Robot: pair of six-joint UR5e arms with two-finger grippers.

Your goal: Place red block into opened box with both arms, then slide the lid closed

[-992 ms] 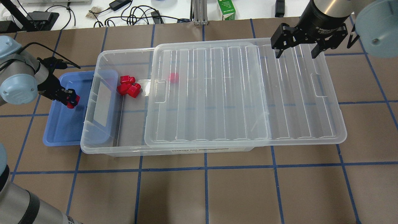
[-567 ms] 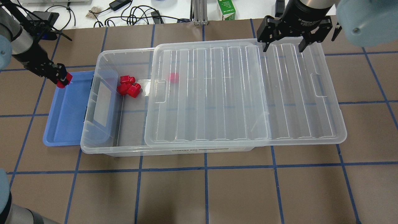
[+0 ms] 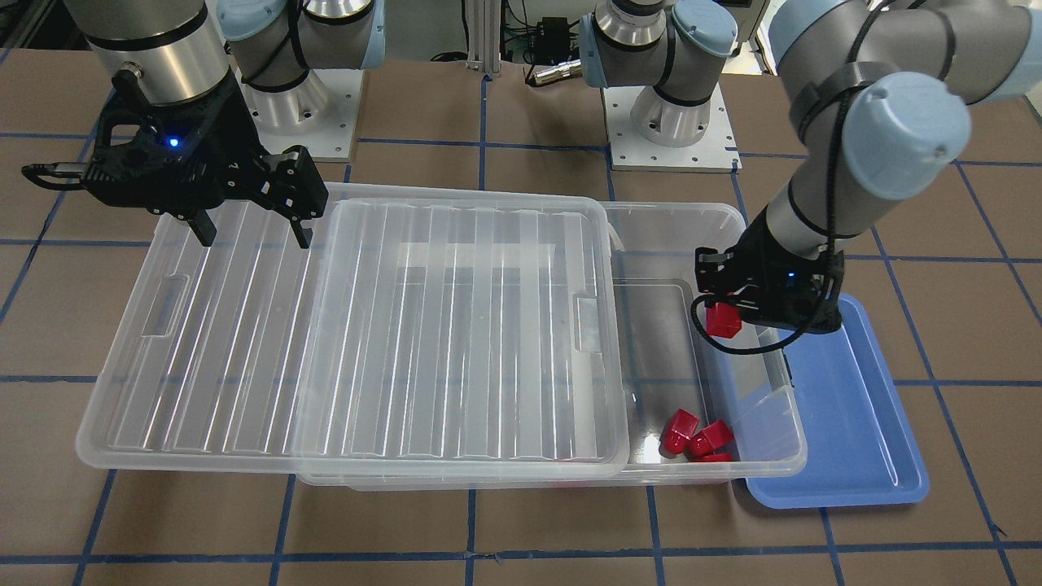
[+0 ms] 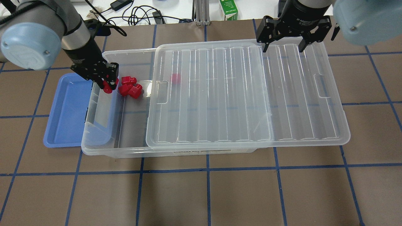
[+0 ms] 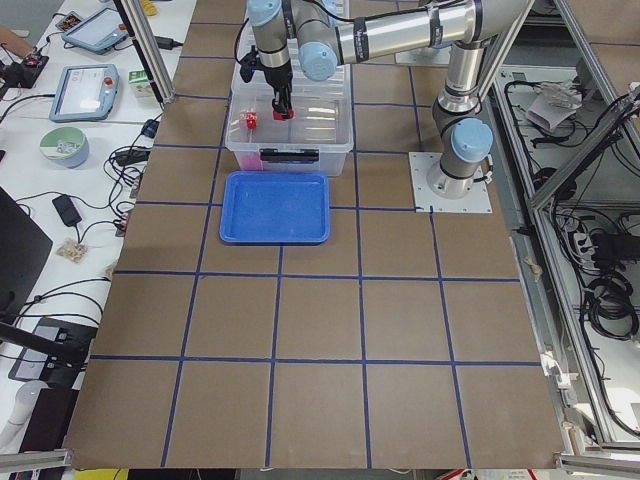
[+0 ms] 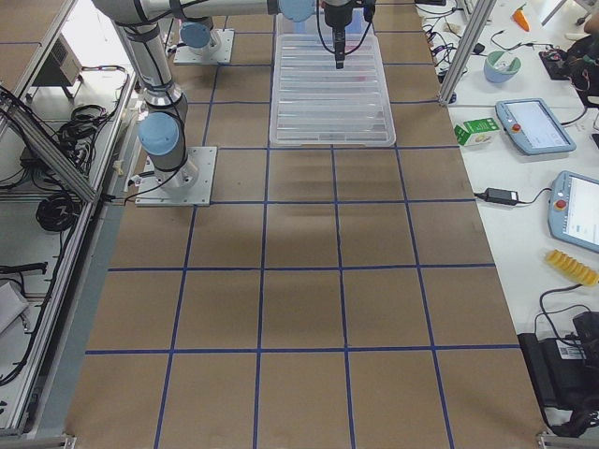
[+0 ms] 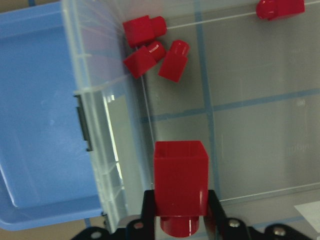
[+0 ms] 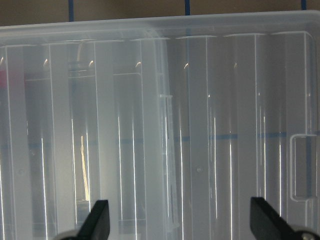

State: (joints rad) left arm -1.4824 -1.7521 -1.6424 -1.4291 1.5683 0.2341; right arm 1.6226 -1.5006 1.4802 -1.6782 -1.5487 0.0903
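My left gripper point(image 4: 106, 84) is shut on a red block point(image 4: 109, 88), held above the open left end of the clear box point(image 4: 103, 57), just inside its rim. The left wrist view looks down past that red block point(image 7: 180, 190) to the box floor. Three more red blocks point(image 4: 130, 86) lie in the box's far corner, and another one point(image 4: 175, 78) shows through the lid point(image 4: 235, 94). The ribbed lid covers the rest of the box and overhangs its right end. My right gripper point(image 4: 283, 47) hangs open over the lid's far edge, its fingers point(image 8: 97, 222) wide apart and holding nothing.
A shallow blue tray point(image 4: 64, 110) lies against the box's left end, partly under its rim. Beyond the table's far edge are cables and a green carton point(image 4: 228, 9). Both arm bases point(image 3: 667, 122) stand behind the box in the front-facing view.
My left gripper has carried the red block up out of the blue tray and rightward over the box's open end. The right gripper has shifted left along the lid's far edge, still open.
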